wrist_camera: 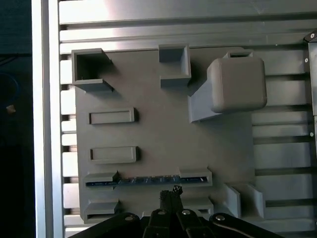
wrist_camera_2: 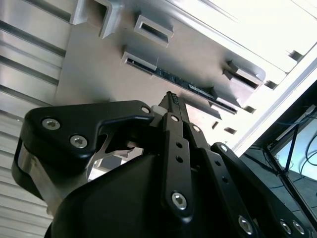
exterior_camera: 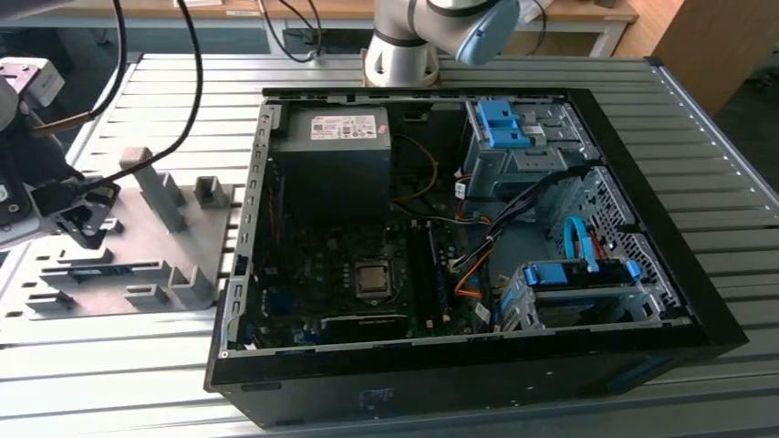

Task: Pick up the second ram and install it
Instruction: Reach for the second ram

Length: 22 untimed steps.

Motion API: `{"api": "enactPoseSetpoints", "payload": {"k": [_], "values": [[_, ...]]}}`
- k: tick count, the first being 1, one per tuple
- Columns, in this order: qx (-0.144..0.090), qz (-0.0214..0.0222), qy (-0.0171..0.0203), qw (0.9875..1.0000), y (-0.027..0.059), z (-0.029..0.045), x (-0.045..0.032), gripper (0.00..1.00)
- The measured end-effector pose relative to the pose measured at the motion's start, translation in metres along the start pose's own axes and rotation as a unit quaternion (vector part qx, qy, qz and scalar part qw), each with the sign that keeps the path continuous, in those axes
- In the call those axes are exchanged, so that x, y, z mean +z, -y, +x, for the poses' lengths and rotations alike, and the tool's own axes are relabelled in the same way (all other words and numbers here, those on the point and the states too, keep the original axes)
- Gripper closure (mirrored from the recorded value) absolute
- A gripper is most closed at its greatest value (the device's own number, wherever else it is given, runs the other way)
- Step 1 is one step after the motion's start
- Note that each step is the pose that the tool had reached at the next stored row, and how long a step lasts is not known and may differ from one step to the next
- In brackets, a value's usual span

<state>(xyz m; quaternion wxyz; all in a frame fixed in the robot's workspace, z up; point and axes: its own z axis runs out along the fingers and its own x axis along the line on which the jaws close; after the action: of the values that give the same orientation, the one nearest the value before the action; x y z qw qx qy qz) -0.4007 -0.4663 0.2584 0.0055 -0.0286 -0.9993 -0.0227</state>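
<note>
The second ram is a thin dark blue strip standing on edge between two holders of a grey fixture plate. The exterior view has it low on that plate, at the view's left. My gripper hangs just above the plate, close beside the strip's middle and apart from it. Its two black fingers are pressed together with nothing between them. In the second wrist view the fingertips point at the strip. The exterior view shows the gripper over the plate's left part.
An open computer case lies at the exterior view's right, with the motherboard, a processor socket and memory slots inside it. Grey blocks and a tall post stick up from the plate. Cables hang near the arm.
</note>
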Motion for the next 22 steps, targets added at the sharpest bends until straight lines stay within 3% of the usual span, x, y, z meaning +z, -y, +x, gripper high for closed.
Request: {"api": "enactPoseSetpoints", "payload": {"k": [13,17,22], "values": [[-0.013,0.0002,-0.0008,0.9999,0.0018,0.0078,0.0227,0.9],[-0.015,0.0002,-0.0008,0.9999,0.0022,0.0126,0.0269,0.9],[-0.015,0.0002,-0.0009,0.9999,0.0024,0.0131,0.0276,0.9]]}}
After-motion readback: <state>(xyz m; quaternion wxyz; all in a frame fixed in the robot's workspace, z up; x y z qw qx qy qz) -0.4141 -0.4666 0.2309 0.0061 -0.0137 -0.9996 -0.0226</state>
